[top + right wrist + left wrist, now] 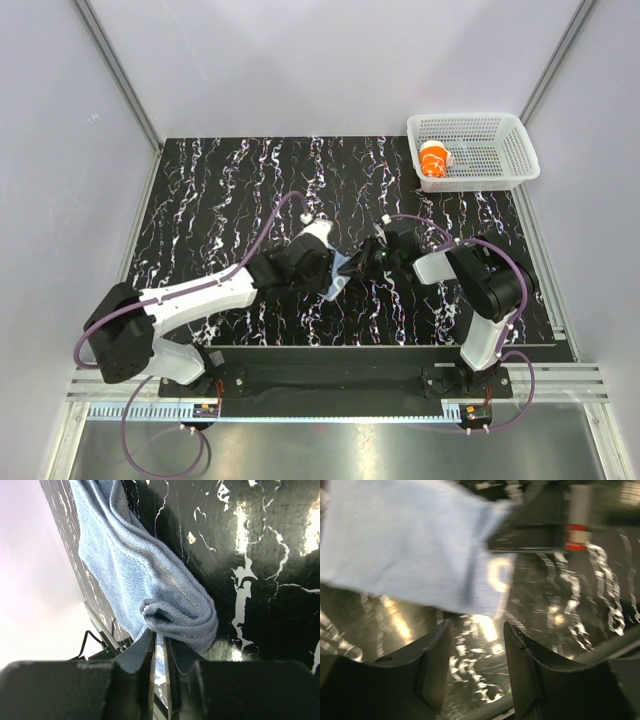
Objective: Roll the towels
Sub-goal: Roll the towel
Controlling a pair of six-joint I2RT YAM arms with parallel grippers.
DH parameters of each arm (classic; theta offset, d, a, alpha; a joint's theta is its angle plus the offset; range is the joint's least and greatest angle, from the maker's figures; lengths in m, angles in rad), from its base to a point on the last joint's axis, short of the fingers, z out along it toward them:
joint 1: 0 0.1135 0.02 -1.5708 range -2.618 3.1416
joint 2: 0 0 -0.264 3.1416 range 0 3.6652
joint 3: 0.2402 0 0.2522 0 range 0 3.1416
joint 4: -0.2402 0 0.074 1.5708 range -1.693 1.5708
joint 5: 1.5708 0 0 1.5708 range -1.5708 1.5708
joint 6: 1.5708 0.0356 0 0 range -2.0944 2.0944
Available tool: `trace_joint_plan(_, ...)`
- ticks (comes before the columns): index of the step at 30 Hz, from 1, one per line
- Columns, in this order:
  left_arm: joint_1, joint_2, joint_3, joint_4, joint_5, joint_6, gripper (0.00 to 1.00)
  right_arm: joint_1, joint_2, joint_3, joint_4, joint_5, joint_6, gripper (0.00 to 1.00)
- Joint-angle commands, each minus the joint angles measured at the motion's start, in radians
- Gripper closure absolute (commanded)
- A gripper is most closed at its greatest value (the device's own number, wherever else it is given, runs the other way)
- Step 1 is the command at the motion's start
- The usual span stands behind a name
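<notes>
Pale blue terry cloth with a fine looped, ribbed weave makes up the towel [341,272]. It lies bunched near the middle of the desk [220,200], slightly toward 6 o'clock, between the 2 arms' tips. The desk is a glossy black slab veined with white like marble.

In the right wrist view the towel [145,575] runs as a soft creased band from 11 o'clock down to a thick, rounded fold near 6 o'clock. There the right end effector [160,642] has its 2 dark fingers almost pressed together, pinching a lip of that fold.

The left wrist view is blurred. The towel [410,545] shows there as a smooth, flat sheet filling the 11 o'clock part. The left end effector [477,630] is spread, its wedge-shaped matte black fingers [437,647] holding only shiny desk between them.

At 2 o'clock on the desk stands a white plastic lattice basket [465,118], rectangular, with an orange-and-white rolled cloth [435,160] in its 9 o'clock end.
</notes>
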Motion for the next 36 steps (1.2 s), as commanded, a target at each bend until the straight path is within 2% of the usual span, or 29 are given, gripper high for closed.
trace_joint_plan(1,-0.063,0.052,0.068,0.035,-0.069,0.088,0.5,0.0,-0.007,0.018,-0.086,0.06,-0.047,0.83)
trace_joint_plan(7,-0.142,0.132,0.116,0.075,-0.083,0.146,0.49,0.0,0.001,0.023,-0.103,0.054,-0.057,0.82)
trace_joint_plan(24,-0.146,0.348,0.12,0.094,-0.113,0.13,0.48,0.0,0.003,0.032,-0.138,0.042,-0.07,0.83)
trace_joint_plan(29,-0.146,0.307,0.061,0.118,-0.151,0.125,0.49,0.0,0.004,0.034,-0.141,0.036,-0.07,0.83)
trace_joint_plan(36,-0.149,0.264,0.051,0.109,-0.211,0.166,0.47,0.0,0.025,0.041,-0.135,0.028,-0.067,0.83)
